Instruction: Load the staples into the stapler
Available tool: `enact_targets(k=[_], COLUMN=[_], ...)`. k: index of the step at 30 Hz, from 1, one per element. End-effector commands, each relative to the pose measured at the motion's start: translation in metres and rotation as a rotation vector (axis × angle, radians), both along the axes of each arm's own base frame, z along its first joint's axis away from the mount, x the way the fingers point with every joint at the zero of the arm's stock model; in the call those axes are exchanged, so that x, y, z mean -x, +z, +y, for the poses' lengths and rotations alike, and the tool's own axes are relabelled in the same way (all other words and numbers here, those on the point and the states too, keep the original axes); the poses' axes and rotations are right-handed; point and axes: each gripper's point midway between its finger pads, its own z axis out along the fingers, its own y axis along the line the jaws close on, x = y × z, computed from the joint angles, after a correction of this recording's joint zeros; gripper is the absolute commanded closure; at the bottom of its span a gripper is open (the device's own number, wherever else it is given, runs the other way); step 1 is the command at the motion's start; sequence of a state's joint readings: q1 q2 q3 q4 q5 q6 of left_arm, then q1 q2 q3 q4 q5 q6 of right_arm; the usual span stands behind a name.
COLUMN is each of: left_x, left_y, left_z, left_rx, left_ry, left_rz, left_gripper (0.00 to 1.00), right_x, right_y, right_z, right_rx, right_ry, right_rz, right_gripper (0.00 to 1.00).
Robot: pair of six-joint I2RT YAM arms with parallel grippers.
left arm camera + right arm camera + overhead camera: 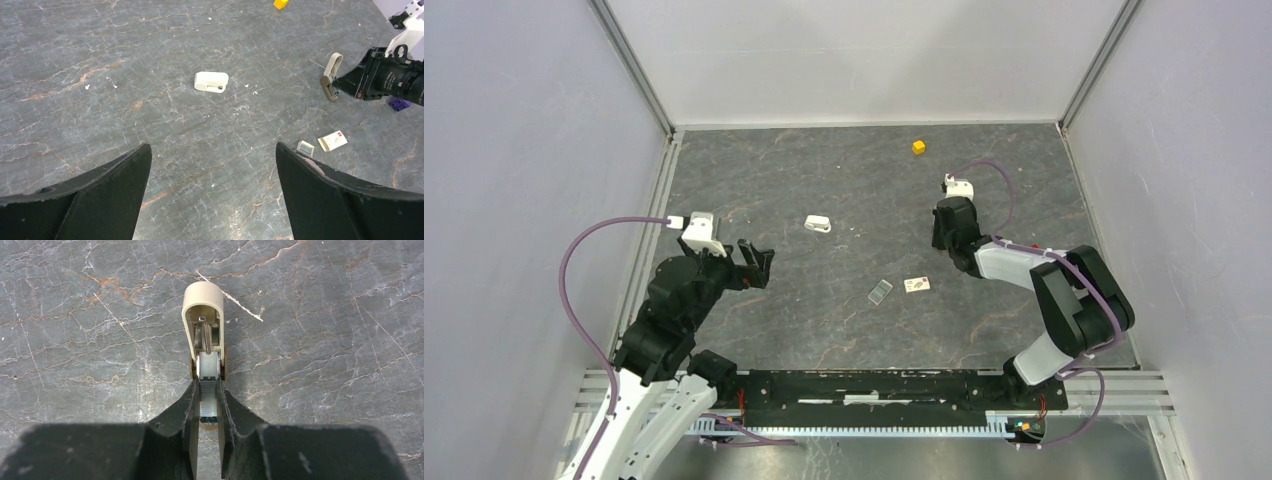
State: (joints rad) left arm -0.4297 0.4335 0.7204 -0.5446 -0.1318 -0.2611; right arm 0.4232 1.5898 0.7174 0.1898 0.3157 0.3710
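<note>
The stapler (pixel 202 305) is a small off-white one, swung open, its lid standing up past the fingertips and its metal channel (pixel 208 400) lying between the fingers with a ribbed silvery strip in it. My right gripper (pixel 208 386) is shut on that strip, the staples, just above the grey stone table. From the left wrist view the stapler (pixel 331 75) sticks out of the right gripper (pixel 345 84) at the far right. A tiny flat grey block with a pale rim lies on the table mid-way between the arms. My left gripper (pixel 759 262) (pixel 212 147) hovers wide open, holding nothing.
A pale card with dark marks (pixel 916 285) (pixel 333 140) lies beside the grey block. A small white case-like object (pixel 817 224) (pixel 211 81) sits mid-table. A yellow cube (pixel 918 147) is at the back; a purple block (pixel 398 103) lies under the right arm. Pale walls enclose the table.
</note>
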Motion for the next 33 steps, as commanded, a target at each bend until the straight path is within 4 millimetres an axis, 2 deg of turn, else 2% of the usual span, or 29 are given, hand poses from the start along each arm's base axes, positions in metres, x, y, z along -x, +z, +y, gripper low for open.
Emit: enact_targets(k=[1, 11, 33], left_x=[-0.0034, -0.0036, -0.0041], left_y=[0.0070, 0.0077, 0.0064], left_z=[0.0004, 0.0000, 0.0003], left_rx=[-0.028, -0.027, -0.030], left_ry=[-0.008, -0.009, -0.007], left_rz=[-0.035, -0.035, -0.032], left_gripper=[0.00, 0.00, 0.00], right_x=[-0.0050, -0.0085, -0.0042], right_y=[0.0011, 0.0053, -0.0017], right_z=[-0.0029, -0.0034, -0.0066], right_rx=[-0.003, -0.001, 0.018], right_ry=[-0.020, -0.026, -0.022], right_rz=[-0.025, -0.041, -0.025], right_gripper=[0.79, 0.79, 0.78])
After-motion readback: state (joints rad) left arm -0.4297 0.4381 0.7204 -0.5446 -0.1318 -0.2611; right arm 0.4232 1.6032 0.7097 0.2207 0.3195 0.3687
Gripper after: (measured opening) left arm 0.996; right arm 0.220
